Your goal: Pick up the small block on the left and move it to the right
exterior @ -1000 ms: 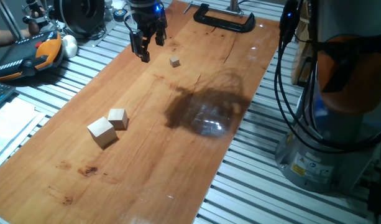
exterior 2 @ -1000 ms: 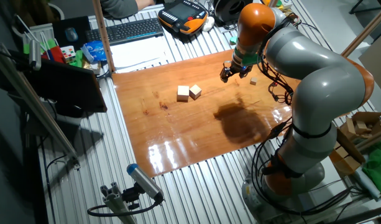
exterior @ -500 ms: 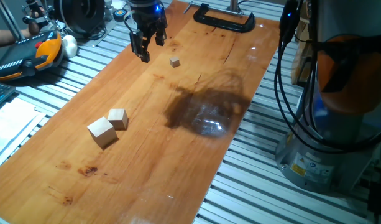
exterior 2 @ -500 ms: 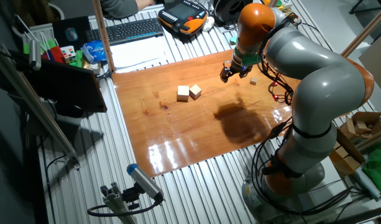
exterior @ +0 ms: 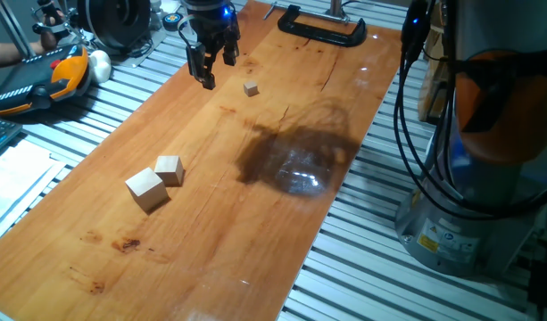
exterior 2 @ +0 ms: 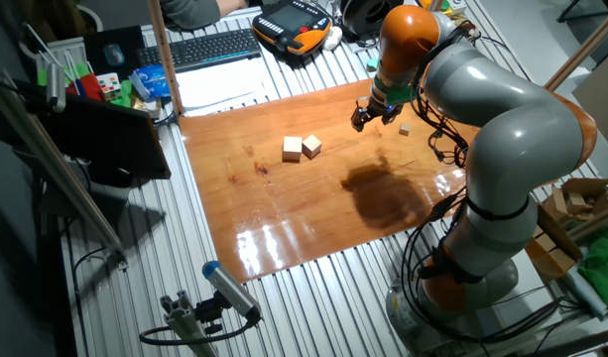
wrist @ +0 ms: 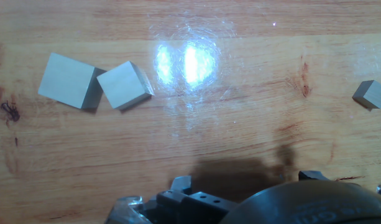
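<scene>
Gripper (exterior: 211,69) hangs above the wooden table (exterior: 211,214), fingers parted and holding nothing, with the small block (exterior: 250,88) lying just beside it, well apart from the two larger cubes (exterior: 156,181).

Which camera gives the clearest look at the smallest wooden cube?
The fixed view with the black clamp shows the smallest cube best: whole, unobstructed, apart from the end effector. The hand view puts it at the right edge. In the other fixed view it is tiny beside the arm.
</scene>
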Controlling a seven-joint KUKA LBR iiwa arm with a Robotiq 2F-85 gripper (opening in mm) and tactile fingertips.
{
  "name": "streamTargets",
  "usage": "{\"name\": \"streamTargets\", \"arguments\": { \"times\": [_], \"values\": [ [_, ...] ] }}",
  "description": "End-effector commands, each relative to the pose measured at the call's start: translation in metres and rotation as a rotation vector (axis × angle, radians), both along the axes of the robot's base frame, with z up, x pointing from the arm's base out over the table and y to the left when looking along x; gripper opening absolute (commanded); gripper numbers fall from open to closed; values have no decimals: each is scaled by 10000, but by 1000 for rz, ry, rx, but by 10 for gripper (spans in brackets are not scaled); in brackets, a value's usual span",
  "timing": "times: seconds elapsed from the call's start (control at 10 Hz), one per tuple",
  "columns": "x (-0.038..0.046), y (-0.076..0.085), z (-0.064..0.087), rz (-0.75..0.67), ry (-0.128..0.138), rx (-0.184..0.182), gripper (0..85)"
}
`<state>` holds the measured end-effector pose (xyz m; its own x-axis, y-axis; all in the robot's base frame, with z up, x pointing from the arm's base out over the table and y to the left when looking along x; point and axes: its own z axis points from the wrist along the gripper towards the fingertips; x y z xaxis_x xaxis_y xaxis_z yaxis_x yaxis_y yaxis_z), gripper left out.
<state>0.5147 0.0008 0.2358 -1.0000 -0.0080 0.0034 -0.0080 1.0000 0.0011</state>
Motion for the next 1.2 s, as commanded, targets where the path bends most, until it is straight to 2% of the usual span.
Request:
{"name": "streamTargets", "arguments": {
  "times": [0.0, 1.1],
  "values": [
    [2, -1, 1, 424, 272, -60, 7],
    [-1, 0, -1, 425, 263, -61, 7]
  ]
}}
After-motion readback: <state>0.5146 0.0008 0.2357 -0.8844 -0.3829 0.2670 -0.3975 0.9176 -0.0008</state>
